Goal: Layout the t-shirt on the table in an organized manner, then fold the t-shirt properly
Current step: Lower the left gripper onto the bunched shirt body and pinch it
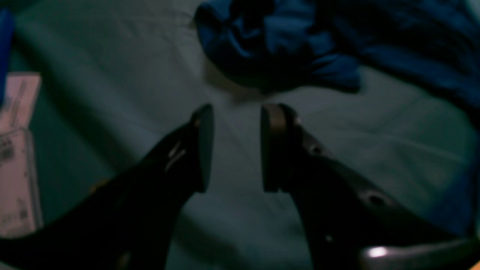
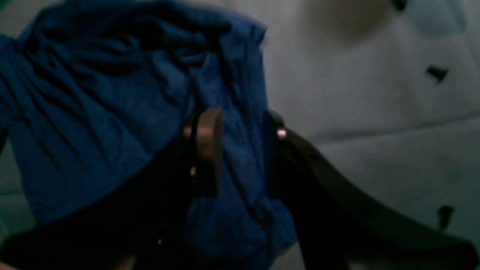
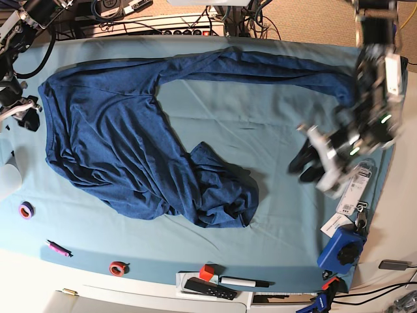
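Observation:
The dark navy t-shirt [image 3: 117, 130] lies crumpled on the teal table [image 3: 273, 124], with one long strip stretched along the far edge and a bunched fold near the middle front. My left gripper [image 3: 305, 166] is open and empty over bare cloth, right of the shirt. In the left wrist view, its fingertips [image 1: 236, 146] stand just short of a shirt fold [image 1: 277, 41]. My right gripper [image 3: 27, 119] is at the shirt's left edge. In the right wrist view, its jaws [image 2: 240, 150] stand apart with shirt fabric [image 2: 93, 105] lying between them.
Along the front edge lie a purple tape ring [image 3: 26, 210], a pink pen [image 3: 57, 248], a red tape ring [image 3: 117, 268], a red block [image 3: 207, 272], a black remote [image 3: 208, 288] and a marker [image 3: 244, 282]. A blue object [image 3: 342, 248] and paper tags [image 3: 355, 186] sit front right.

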You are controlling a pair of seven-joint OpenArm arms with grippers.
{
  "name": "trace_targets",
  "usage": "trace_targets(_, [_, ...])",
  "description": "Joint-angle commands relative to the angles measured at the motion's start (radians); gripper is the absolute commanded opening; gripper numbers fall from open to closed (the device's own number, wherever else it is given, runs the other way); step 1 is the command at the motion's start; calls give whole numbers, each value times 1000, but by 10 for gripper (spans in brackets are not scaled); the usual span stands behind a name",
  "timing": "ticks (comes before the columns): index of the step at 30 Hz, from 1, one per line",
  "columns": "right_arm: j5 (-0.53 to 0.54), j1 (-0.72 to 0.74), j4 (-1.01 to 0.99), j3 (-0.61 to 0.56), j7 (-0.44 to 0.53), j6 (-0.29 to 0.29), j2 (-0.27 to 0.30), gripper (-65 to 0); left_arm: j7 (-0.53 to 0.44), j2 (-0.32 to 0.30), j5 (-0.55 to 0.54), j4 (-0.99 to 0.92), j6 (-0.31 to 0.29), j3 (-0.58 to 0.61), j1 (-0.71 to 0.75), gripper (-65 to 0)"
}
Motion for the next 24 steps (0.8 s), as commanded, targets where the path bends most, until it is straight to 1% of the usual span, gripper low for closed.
trace_targets(1, [14, 4, 15, 2, 9, 15, 6, -465, -36, -9, 21, -16, 22, 40, -56, -428])
trace_targets(3, [21, 2, 15, 2, 2, 33, -25, -465, -52, 11, 71, -97, 42, 122, -141, -428])
trace_targets(5, [34, 2, 15, 2, 0, 32, -59, -465, -55, 44, 84, -193, 36, 180, -227, -428])
trace_targets(7, [45, 2, 15, 2, -1, 33, -92, -465, -55, 79, 92, -294, -19, 221, -307, -427])
trace_targets(9, [44, 2, 15, 2, 0, 32, -118, -465, -56, 116, 124, -388, -68, 252, -378, -387])
trace_targets(11, [44, 2, 15, 2, 0, 33, -135, -465, -60, 149, 145, -471, -87, 282, -438, -332])
trace_targets(12, [44, 2, 15, 1, 0, 33, -140, -465, -60, 164, 146, -505, -89, 296, -462, -317])
trace_targets(16, [43, 3, 15, -11, 1, 33, -139, -465, -73, 208, 154, -576, -88, 354, -529, -313])
trace_targets(18, [43, 2, 15, -20, 1, 37, -140, -465, -113, 224, 214, -579, -83, 381, -544, -313])
trace_targets(21, [42, 2, 15, -38, 1, 44, -140, -465, -183, 251, 330, -580, -19, 412, -545, -313])
trace_targets(24, [40, 2, 15, -55, 1, 44, -140, -465, -218, 260, 389, -598, 15, 446, -545, -314])
